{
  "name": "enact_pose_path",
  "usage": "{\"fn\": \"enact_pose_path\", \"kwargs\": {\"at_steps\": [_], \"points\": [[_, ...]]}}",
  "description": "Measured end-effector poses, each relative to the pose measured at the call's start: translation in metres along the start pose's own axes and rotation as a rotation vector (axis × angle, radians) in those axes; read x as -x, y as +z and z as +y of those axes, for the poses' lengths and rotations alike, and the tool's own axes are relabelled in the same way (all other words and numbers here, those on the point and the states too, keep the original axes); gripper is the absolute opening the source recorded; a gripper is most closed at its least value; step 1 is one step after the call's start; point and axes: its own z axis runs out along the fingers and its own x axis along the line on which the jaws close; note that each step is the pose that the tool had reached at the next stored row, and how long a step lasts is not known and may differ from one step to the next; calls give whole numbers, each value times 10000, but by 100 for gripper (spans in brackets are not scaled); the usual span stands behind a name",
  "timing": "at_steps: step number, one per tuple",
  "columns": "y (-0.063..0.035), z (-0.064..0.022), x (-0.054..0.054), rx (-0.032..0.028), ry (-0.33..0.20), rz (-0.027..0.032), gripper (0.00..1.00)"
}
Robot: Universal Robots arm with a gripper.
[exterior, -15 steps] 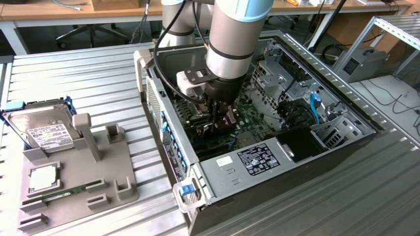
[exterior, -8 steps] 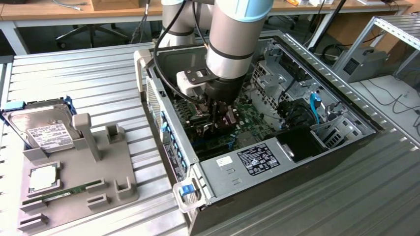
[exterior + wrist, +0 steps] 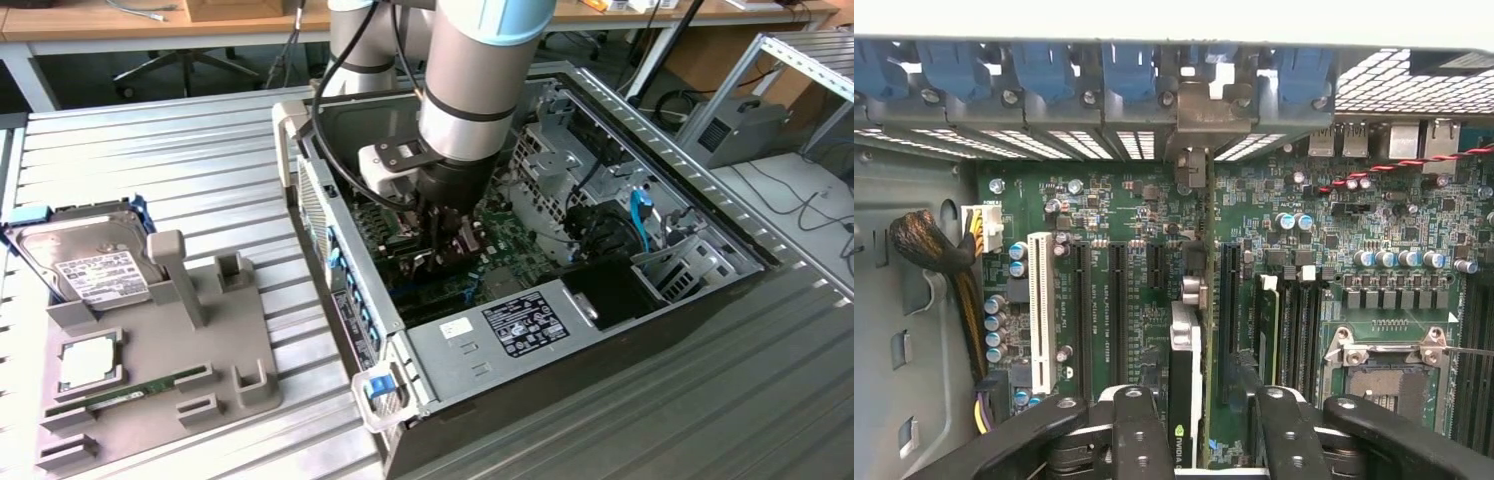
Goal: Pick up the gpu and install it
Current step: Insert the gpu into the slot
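Tool (image 3: pixel 1204 425) part open around the gpu (image 3: pixel 1187 375), card edge-on between its fingers (image 3: pixel 1139 435), motherboard (image 3: pixel 1334 250) slots directly below, inside the open computer case (image 3: pixel 694 250)

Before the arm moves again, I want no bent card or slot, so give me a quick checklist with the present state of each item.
1. Gripper: the gpu sits edge-on between the fingers of the gripper: ok.
2. Position: the gripper is down inside the computer case, above the motherboard: ok.
3. Bracket end: the card's metal bracket reaches the rear slot openings: ok.
4. Seating in the expansion slot: cannot tell, the card hides its own lower edge.
5. Neighbours: the white slot and the RAM stick stand apart from the card: ok.
6. Braided cable: lies off at the case wall, away from the card: ok.
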Motion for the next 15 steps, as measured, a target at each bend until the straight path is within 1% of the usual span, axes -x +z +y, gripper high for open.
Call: {"fn": "enact_pose_path", "kwargs": {"at_steps": [8, 15], "points": [[-21, -1, 1, 0, 0, 0, 40], [-88, -3, 3, 0, 0, 0, 40]]}}
